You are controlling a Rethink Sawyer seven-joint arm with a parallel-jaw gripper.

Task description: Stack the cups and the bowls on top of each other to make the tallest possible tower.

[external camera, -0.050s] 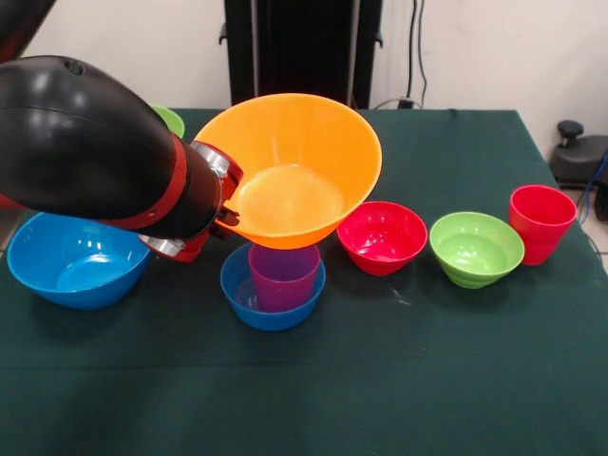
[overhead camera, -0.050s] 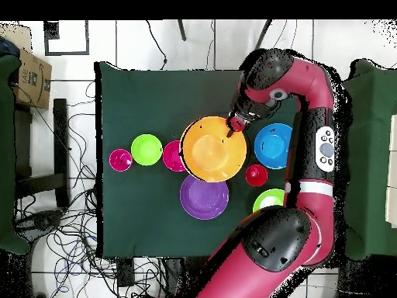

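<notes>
The gripper (external camera, -0.050s: pixel 226 217), jaws clamped on the big orange bowl's (external camera, -0.050s: pixel 294 171) rim, holds it above the purple cup (external camera, -0.050s: pixel 283 275) in the small blue bowl (external camera, -0.050s: pixel 242 302), seemingly to cap that stack.

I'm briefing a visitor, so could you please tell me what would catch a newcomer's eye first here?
The big orange bowl, held tilted by its rim at the end effector, hangs over a purple cup standing in a small blue bowl. The bulky arm fills the front view's left side, above a large blue bowl.

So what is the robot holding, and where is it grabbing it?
The gripper holds the big orange bowl by its rim, on the side nearest the arm, above the purple cup standing in the small blue bowl.
</notes>
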